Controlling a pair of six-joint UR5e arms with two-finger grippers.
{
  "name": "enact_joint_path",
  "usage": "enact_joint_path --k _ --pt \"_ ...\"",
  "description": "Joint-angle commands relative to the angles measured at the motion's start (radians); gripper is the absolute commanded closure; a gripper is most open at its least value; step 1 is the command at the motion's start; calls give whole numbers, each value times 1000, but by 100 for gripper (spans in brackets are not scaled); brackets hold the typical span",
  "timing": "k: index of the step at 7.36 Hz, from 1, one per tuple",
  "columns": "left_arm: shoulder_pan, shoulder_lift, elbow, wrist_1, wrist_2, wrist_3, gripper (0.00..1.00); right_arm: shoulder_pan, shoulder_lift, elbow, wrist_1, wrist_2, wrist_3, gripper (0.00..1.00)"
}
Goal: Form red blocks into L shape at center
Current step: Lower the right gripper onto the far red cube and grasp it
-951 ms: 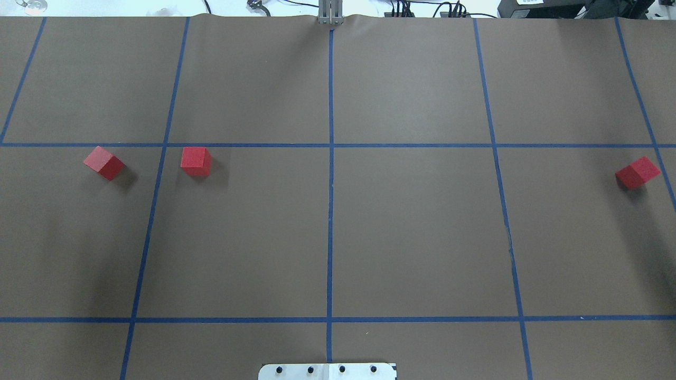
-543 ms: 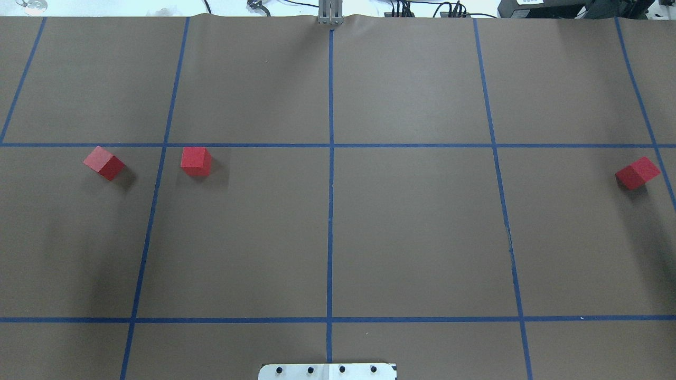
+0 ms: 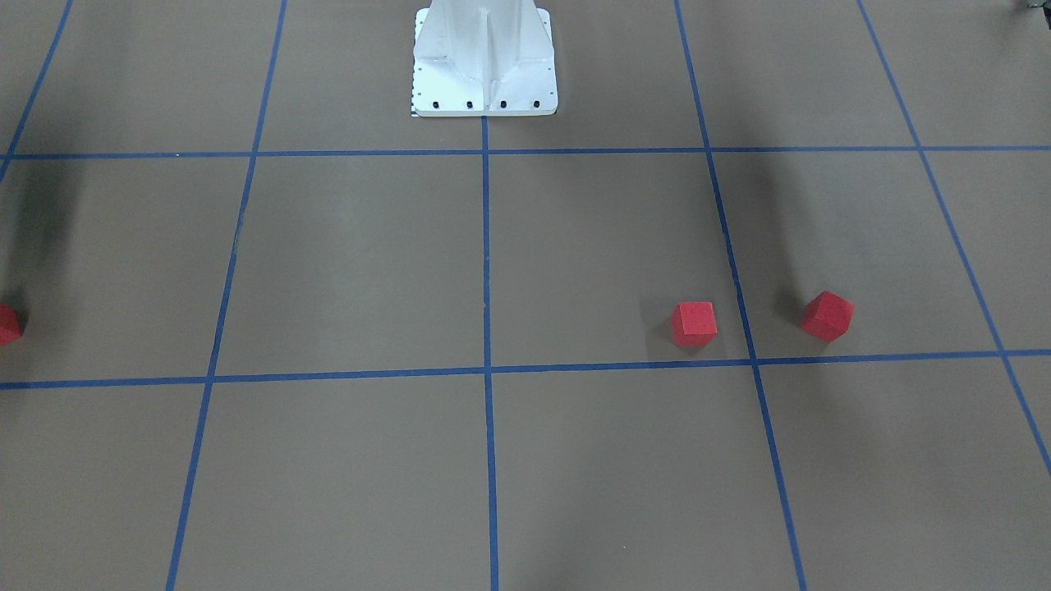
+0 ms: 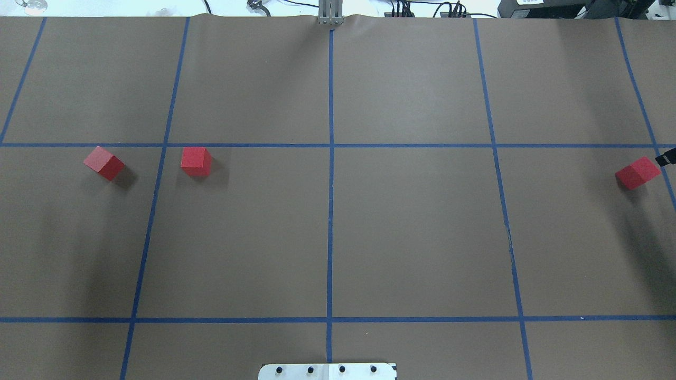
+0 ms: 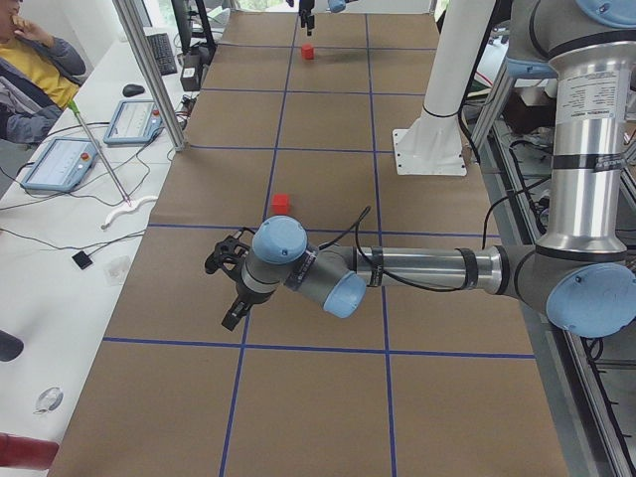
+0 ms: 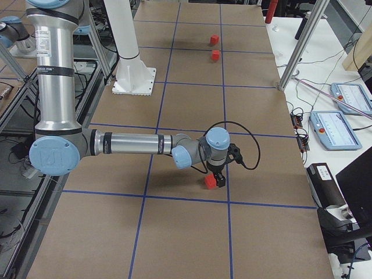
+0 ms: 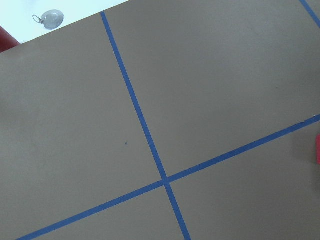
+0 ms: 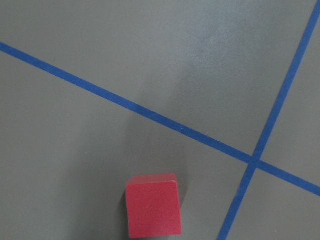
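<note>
The red far-left block (image 4: 104, 162) and inner-left block (image 4: 196, 161) lie at 9 o'clock from the center (image 4: 348, 179), right block (image 4: 637, 172) at 3 o'clock (right fingers (image 4: 666, 157) just beside); whether these or left fingers (image 5: 232, 316) are apart, I cannot tell.

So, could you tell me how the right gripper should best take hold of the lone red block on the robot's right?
Probably from straight above, pinching two opposite side faces of the red block. It sits flat, alone, askew to the blue tape lines, so rotate the right gripper to match.
</note>
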Motion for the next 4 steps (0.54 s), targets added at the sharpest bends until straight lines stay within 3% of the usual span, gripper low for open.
enact_joint_path --k 1,2,4 --pt "0 2 1 -2 0 0 0 -47 7 -32 50 -13 62 1" --pt "0 2 1 -2 0 0 0 -63 22 -127 167 -18 73 1" --pt "0 2 1 -4 0 2 0 -99 56 -166 222 -24 158 1"
